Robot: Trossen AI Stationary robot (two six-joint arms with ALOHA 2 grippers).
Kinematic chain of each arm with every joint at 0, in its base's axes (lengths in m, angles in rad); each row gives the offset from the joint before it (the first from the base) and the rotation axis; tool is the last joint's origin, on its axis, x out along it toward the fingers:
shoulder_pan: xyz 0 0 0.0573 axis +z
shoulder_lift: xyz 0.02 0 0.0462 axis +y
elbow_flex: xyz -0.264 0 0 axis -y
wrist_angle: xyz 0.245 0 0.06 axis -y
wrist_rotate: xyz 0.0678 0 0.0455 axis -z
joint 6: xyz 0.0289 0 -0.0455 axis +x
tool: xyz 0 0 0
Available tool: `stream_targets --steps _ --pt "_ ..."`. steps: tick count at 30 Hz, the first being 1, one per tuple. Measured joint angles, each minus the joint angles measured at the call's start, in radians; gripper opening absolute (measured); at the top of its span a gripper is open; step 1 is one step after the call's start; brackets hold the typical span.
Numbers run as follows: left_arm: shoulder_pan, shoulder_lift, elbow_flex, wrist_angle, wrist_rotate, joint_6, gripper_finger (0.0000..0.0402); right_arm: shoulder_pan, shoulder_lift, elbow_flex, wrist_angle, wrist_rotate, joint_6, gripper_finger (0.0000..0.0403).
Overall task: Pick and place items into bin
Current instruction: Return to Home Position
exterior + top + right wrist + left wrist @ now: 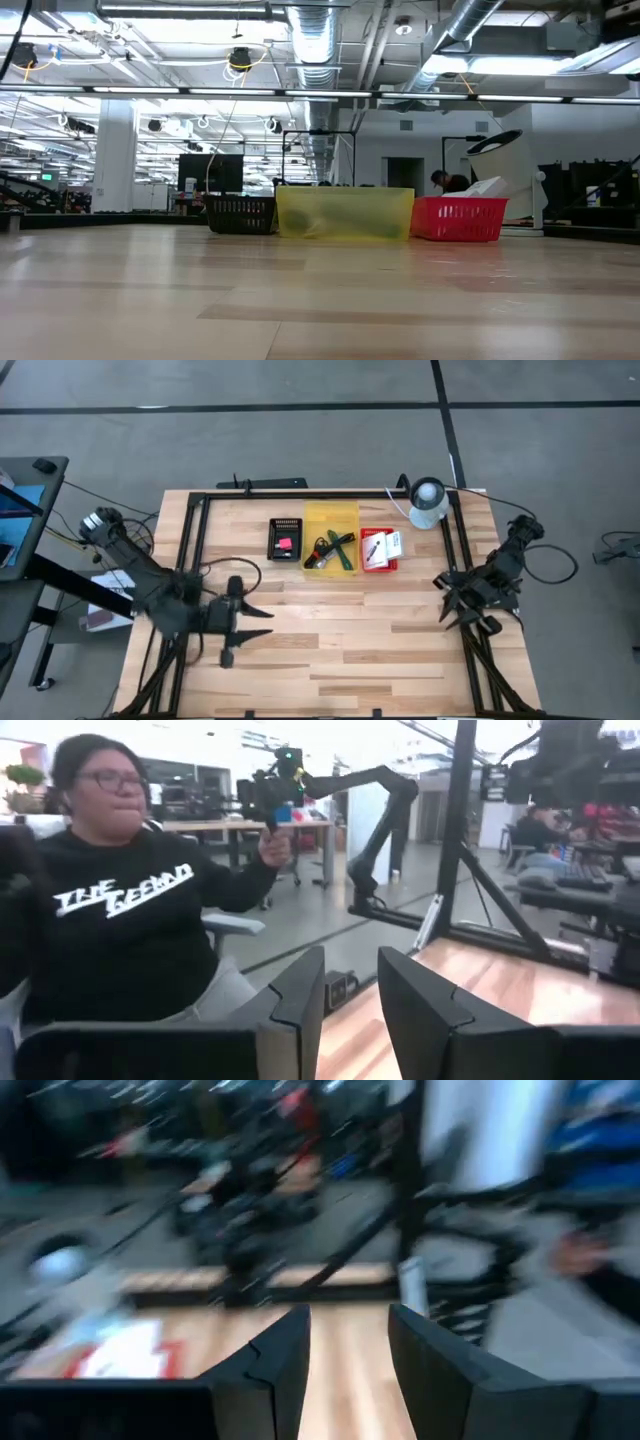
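Pointing inward: L end effector point(262, 622), R end effector point(450, 603) (fingers point(285, 1370) apart).

**Site Type: Robotics Laboratory in an Open Industrial Hall**

The wooden worktop point(330, 650) stands on a bare concrete floor point(300, 430). A black metal frame point(300, 494) surrounds it. A dark robot arm is stationed on each side: the left arm point(135, 565) and the right arm point(500, 565). A yellow bin point(330, 510) sits between a black basket point(285, 538) and a red basket point(380, 550). The low view shows exposed ventilation ducts point(315, 40) and rows of strip lights point(200, 90) under a high ceiling. The right wrist view shows a seated person point(130, 920), desks point(240, 825) and another jointed arm point(385, 800) on a stand.
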Motion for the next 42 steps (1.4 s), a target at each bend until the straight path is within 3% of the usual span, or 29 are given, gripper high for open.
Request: stream_targets --steps 3,5,10,18,26,30,39,42 --pt "0.084 -0.145 -0.201 0.197 0.219 0.066 0.0130 -0.016 0.000 0.000 -0.003 -0.001 0.020 0.0092" --pt "0.144 -0.248 -0.321 0.247 0.292 0.064 0.0130 -0.021 0.000 0.000 -0.010 0.000 0.041 0.0092" --pt "0.253 -0.480 -0.580 0.326 0.394 -0.021 0.0130 -0.022 0.000 0.000 -0.049 0.000 0.105 0.0092" --pt "0.267 -0.747 -0.898 0.556 0.473 -0.063 0.0130 -0.026 0.000 0.000 -0.073 0.053 0.140 0.0092" --pt "0.254 -0.828 -0.896 0.427 0.500 -0.063 0.0130 -0.063 0.000 0.000 -0.129 0.056 0.143 0.0092" --pt "0.247 -0.873 -0.896 0.375 0.456 -0.043 0.0130 -0.083 0.000 0.000 -0.127 0.056 0.131 0.0092" --pt "0.245 -1.109 -0.897 0.304 0.478 0.010 0.0130 -0.084 0.000 0.000 0.093 0.010 0.048 0.0092" --pt "0.243 -1.105 -0.897 0.305 0.478 0.019 0.0130 -0.084 0.000 0.000 0.135 0.003 0.033 0.0092"
